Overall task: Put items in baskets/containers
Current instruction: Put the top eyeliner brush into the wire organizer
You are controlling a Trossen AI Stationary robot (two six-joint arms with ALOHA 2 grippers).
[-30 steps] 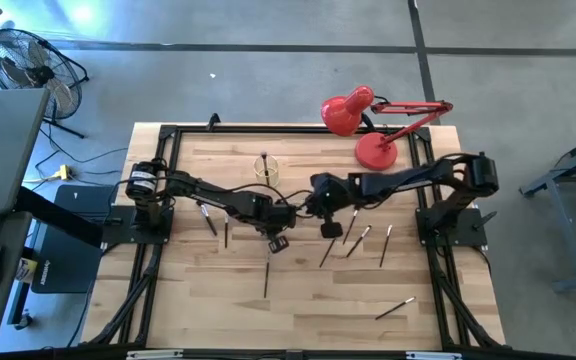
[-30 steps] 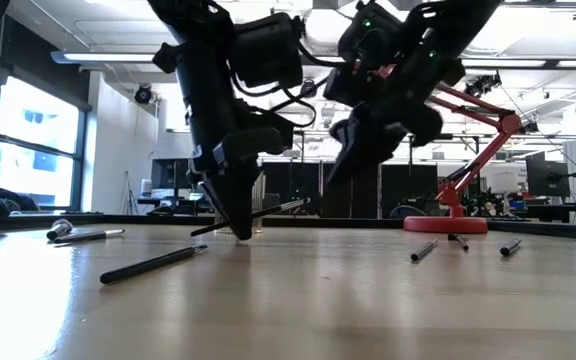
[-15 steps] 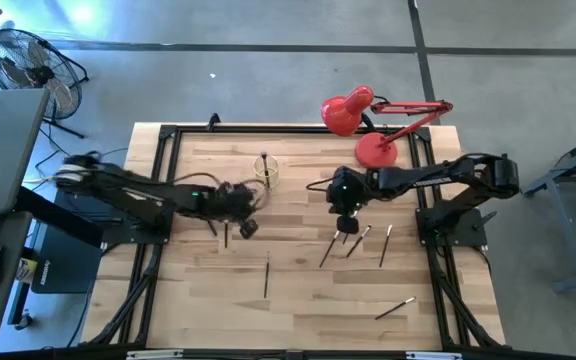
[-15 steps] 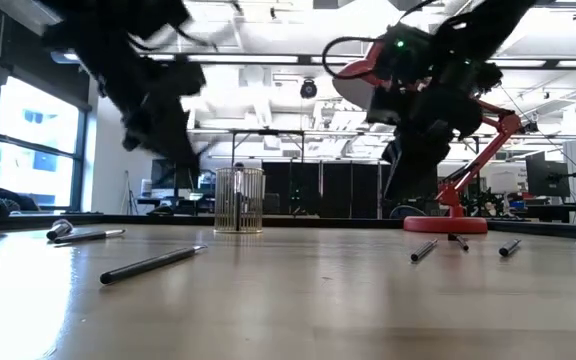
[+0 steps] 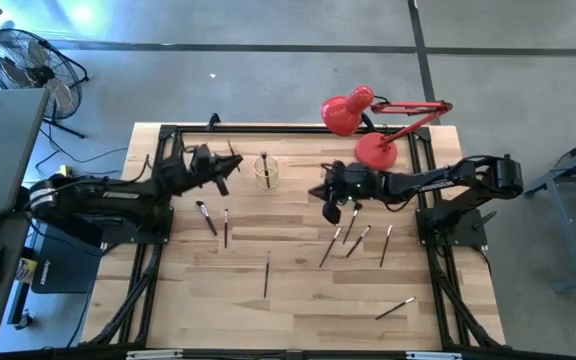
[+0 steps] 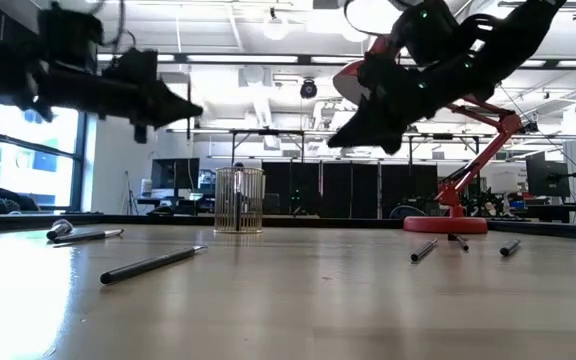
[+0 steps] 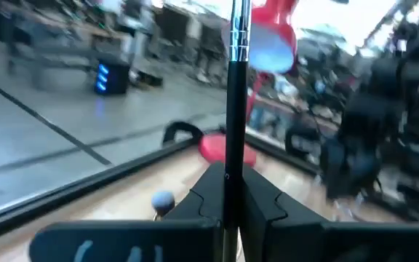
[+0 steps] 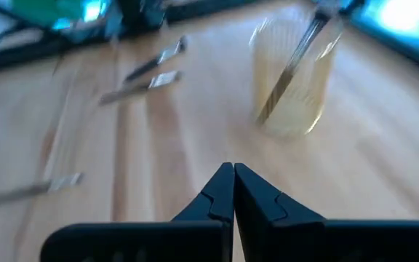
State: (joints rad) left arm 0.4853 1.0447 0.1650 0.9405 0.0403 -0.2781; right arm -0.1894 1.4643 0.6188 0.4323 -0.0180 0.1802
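Observation:
A small clear yellowish cup (image 5: 266,175) stands at the back middle of the table with one dark stick in it; it also shows in the low view (image 6: 239,200) and the right wrist view (image 8: 293,80). My left gripper (image 5: 224,164) hovers left of the cup, shut on a thin dark stick (image 7: 235,87) that stands up between its fingers (image 7: 202,196). My right gripper (image 5: 332,207) hangs right of the cup above the table, shut and empty (image 8: 233,171). Several loose sticks lie on the table, two at the left (image 5: 206,217), one in the middle (image 5: 266,275), and others at the right (image 5: 358,240).
A red desk lamp (image 5: 376,150) stands at the back right, its head (image 5: 346,112) reaching past the table's rear edge. One stick (image 5: 395,308) lies near the front right. A black frame (image 5: 168,130) runs round the table.
My left gripper has lifted from the table's middle and swung back and left, carrying a stick. My right gripper has moved a little toward the back of the table and risen slightly.

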